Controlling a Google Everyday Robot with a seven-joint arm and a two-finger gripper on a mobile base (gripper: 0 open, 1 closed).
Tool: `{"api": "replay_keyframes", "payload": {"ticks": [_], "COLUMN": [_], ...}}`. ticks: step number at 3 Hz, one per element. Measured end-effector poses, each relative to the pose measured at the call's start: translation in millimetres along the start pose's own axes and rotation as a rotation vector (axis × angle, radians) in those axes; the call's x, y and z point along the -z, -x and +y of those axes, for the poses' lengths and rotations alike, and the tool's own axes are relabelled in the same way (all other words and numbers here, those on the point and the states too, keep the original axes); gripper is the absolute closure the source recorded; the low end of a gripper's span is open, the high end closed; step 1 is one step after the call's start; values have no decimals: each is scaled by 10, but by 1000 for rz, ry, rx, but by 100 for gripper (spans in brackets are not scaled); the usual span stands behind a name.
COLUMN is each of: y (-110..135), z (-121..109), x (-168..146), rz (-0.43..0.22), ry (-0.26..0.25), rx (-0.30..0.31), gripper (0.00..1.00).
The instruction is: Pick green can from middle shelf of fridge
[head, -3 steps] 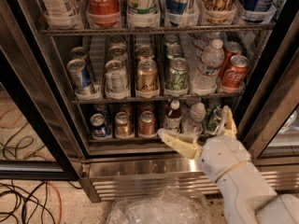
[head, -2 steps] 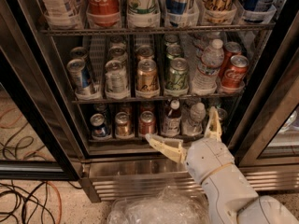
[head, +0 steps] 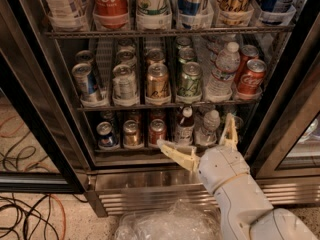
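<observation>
Shifted left, white two-finger gripper (head: pixel 196 133) gapes wide, empty; upright green mottled soda can (head: pixel 190 79) stands at twelve o'clock above.

fourth can (head: pixel 190 80) from left on middle shelf (head: pixel 165 105), gripper (head: pixel 196 133) below, before bottom shelf (head: pixel 125 150)

- A gold-tan can (head: pixel 157 81) and a red Coke can (head: pixel 250 76) stood upright.
- Cables (head: pixel 22 211) lay on the floor (head: pixel 85 229).
- A small bottle (head: pixel 185 128) stood just behind the gripper (head: pixel 202 143).

Dim warm light; soft blur; pale gripper (head: pixel 195 131) lit low before fridge (head: pixel 50 134)
</observation>
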State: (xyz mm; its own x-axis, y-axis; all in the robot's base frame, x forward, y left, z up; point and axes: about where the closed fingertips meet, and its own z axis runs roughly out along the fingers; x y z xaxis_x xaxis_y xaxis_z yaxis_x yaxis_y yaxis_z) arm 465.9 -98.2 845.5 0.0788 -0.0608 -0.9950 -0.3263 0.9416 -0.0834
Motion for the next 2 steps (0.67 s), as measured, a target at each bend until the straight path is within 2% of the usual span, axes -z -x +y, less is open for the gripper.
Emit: {"api": "replay_keyframes", "payload": {"ticks": [1,2], "y": [16,-1], "z": [-104,-152], "x": [-106,-198], "rz": [-18,-25], "ry": [-56,-97], "rx": [-12,7], "gripper": [0,0]}}
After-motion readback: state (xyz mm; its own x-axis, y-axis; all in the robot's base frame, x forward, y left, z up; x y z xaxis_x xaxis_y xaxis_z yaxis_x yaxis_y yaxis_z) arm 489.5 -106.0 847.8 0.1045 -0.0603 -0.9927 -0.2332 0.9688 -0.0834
